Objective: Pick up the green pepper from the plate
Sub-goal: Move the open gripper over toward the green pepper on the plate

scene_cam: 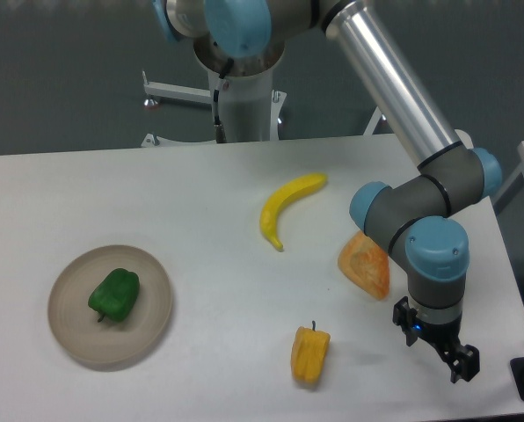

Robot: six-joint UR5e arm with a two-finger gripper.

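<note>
Fixed camera | step: approach not yet begun, we judge | green pepper (114, 294) lies on the plate (66, 330) at 8 o'clock on the worktop (112, 193) | gripper (438, 347) at 4 o'clock, fingers spread, holding nothing, well apart | next: we cross toward 8 o'clock, past the yellow pepper (309, 353), then descend over the green pepper.

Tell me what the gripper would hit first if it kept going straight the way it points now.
The gripper points down at the table, so bare tabletop near the right edge looks to come first. The yellow pepper lies off to its left, out of that line, though depth is uncertain.
</note>
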